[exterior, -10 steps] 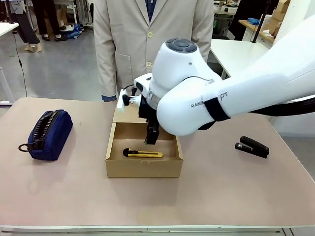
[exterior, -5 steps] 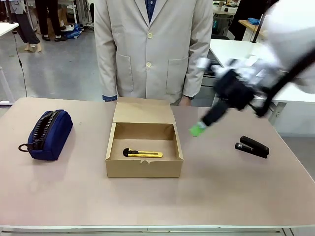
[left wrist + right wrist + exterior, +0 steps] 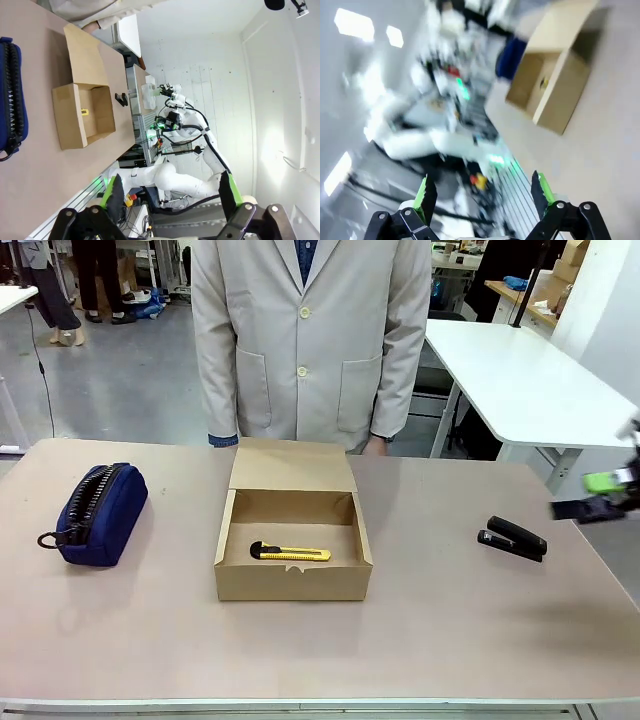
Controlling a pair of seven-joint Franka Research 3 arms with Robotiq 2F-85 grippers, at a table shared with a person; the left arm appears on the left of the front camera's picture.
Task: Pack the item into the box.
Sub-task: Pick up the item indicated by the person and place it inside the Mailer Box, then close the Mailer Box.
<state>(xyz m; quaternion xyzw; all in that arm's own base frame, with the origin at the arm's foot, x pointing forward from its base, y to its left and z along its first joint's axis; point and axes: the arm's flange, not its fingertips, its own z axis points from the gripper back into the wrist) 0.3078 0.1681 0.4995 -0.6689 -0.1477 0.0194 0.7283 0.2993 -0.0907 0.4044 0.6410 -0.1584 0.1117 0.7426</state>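
The yellow utility knife [image 3: 291, 554] is lying flat on the floor of the brown cardboard box [image 3: 290, 585], close to the box's near wall, with its black tip pointing toward the box's left side. The box is sitting open, and its flap lid is lying back on the far side. A person in a pale coat [image 3: 310, 340] is standing just behind the box. A navy zipped pouch [image 3: 98, 512] is resting well to the left of the box and a black stapler [image 3: 512, 538] well to its right, both on the table [image 3: 450, 630]. The right gripper [image 3: 482, 192] is showing as a blur far to the right of the box, beyond the stapler, with its jaws standing wide apart and holding nothing. The left gripper [image 3: 170, 192] is hanging well away from the box with its jaws also spread wide and empty.
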